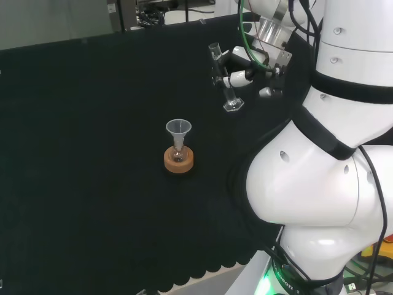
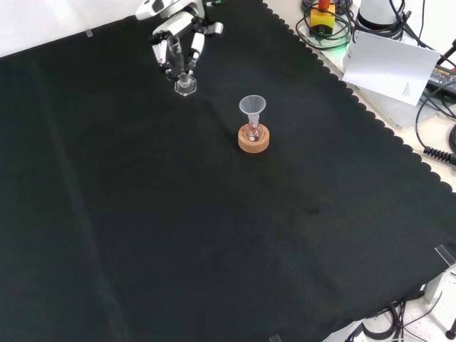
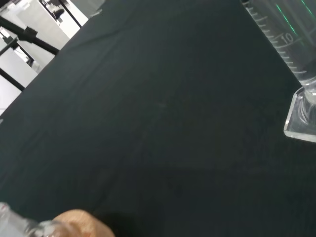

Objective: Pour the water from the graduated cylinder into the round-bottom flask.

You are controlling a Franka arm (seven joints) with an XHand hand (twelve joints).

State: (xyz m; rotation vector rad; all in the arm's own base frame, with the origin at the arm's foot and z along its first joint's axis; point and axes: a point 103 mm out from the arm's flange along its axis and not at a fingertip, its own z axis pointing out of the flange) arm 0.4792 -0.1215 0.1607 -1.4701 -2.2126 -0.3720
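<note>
- The black cloth (image 2: 142, 235) covers most of the bench.
- The hand (image 1: 245, 70) is at the far right part of the cloth in the head view; its fingers (image 2: 174, 43) are curled around the graduated cylinder (image 1: 224, 80) — they hold it by its tube.
- The cylinder is a little tilted, and its base is above the cloth — how far, I cannot tell.
- The cork ring (image 2: 254, 139) stands well apart from the hand, near the middle of the cloth.
- The round-bottom flask (image 2: 253, 132) sits in this ring, with a clear funnel (image 1: 178, 130) upright in its neck.
</note>
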